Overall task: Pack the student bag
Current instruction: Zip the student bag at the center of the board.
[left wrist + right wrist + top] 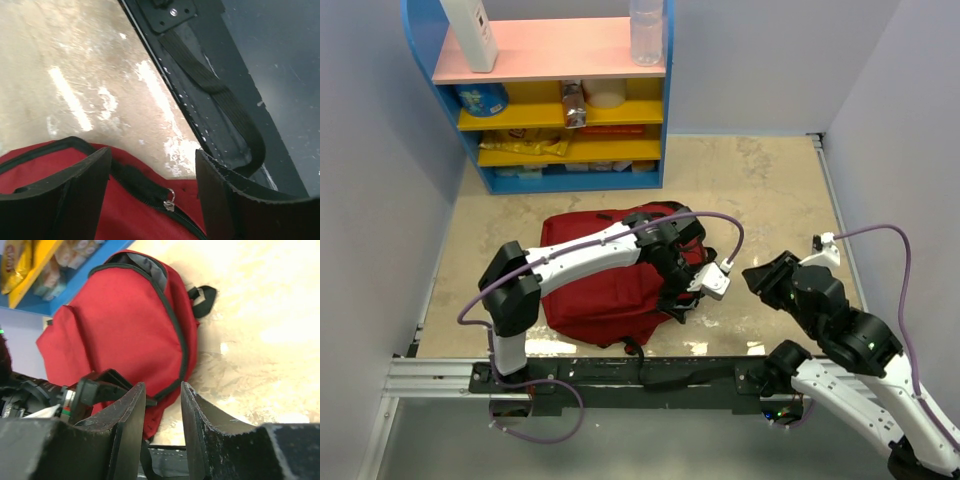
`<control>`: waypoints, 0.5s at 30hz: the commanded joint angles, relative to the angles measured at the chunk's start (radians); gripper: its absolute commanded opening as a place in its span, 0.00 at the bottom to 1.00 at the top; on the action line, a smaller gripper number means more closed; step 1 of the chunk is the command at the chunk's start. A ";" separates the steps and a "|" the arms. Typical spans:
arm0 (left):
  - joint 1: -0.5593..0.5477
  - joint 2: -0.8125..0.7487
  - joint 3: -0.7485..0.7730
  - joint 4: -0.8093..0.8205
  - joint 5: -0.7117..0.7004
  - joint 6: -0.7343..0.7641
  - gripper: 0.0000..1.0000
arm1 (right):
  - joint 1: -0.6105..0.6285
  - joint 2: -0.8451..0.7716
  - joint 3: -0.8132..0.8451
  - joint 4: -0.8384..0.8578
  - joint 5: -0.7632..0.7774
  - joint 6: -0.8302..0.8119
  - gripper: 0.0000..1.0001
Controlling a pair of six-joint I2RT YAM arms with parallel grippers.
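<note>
The student bag (600,285), a dark red backpack, lies flat on the beige floor in front of the arms. My left gripper (678,305) hovers at its near right edge. In the left wrist view that gripper (152,152) is open, with the black zipper and its small metal pull (170,200) lying between the fingers, untouched. My right gripper (760,275) hangs to the right of the bag, above bare floor. In the right wrist view it (163,385) is open and holds nothing, and the bag (120,320) lies beyond it.
A blue shelf unit (550,100) with snack packs and cans stands at the back. A clear bottle (647,30) and a white box (470,30) stand on its top. The black base rail (650,375) runs along the near edge, with a black bag strap (220,95) draped over it.
</note>
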 commanded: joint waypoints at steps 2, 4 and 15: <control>-0.002 0.038 0.058 -0.146 0.076 0.094 0.68 | -0.004 -0.014 0.017 -0.036 0.058 0.011 0.36; 0.000 0.030 0.042 -0.146 0.070 0.100 0.65 | -0.004 -0.016 0.026 -0.043 0.061 0.009 0.35; 0.006 -0.005 0.005 -0.071 0.059 0.063 0.23 | -0.004 -0.022 -0.009 -0.023 0.015 0.012 0.29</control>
